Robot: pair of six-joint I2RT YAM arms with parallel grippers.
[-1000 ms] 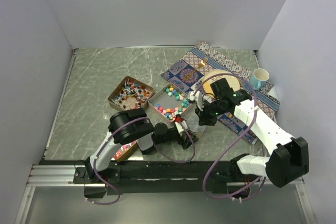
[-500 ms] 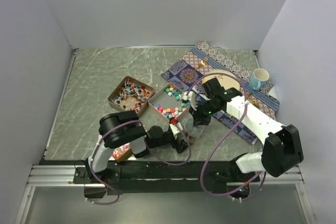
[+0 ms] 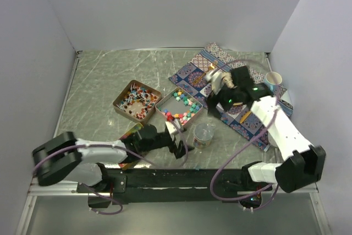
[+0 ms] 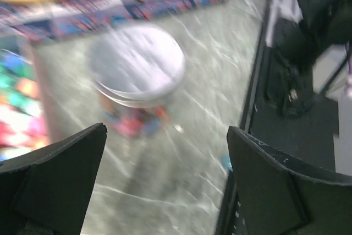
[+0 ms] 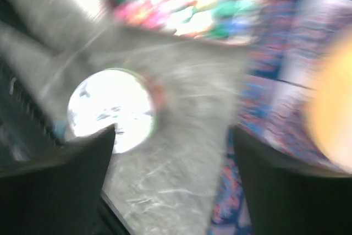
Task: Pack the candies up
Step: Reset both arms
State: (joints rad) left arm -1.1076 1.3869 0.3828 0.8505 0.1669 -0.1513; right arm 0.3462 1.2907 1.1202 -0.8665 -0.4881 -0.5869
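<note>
Chunky pastel candies (image 3: 181, 108) lie loose in a copper tin (image 3: 165, 98) mid-bench, with wrapped stick sweets (image 3: 137, 99) in the next tin and a few pieces at the bottom of the clear jar (image 4: 137, 81) just beside. The left jaws are spread wide and empty, facing the jar. The right jaws, above the patterned cloth (image 3: 242, 116), are also parted, with nothing between them. The pieces are judged light, hard and prone to slipping; each is best pinched across its flat sides, and the stick sweets taken by the stick
</note>
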